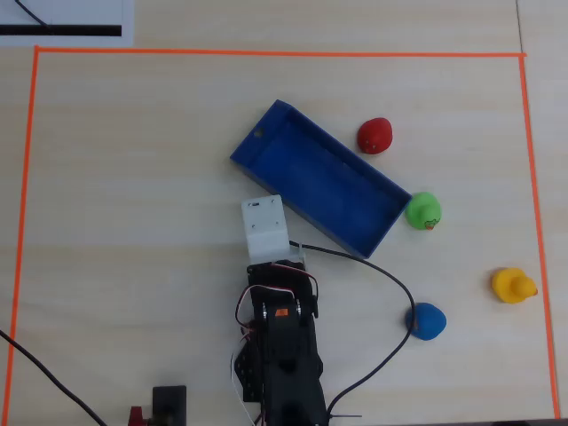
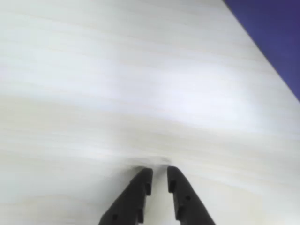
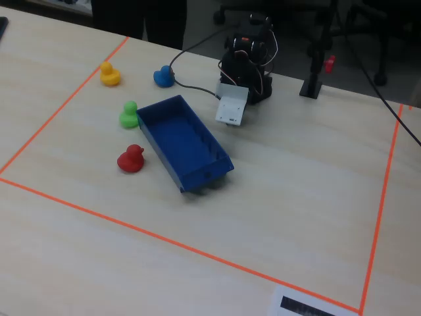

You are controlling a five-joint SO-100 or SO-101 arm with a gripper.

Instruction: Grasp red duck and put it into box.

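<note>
Pale wood-grain table (image 3: 276,197), orange tape outline (image 3: 164,240) marking a rectangle on it, white printed sheet (image 3: 309,307) at the near edge, dark office chair bases (image 3: 230,13) on the dim floor behind, soft even light

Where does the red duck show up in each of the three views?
Overhead view: the red duck is right of centre in the upper half, beside the far long wall of the box.
Wrist view: not in it; only table, a box corner and the gripper.
Fixed view: left of centre, left of the box.
Shared landmark: the box.
</note>
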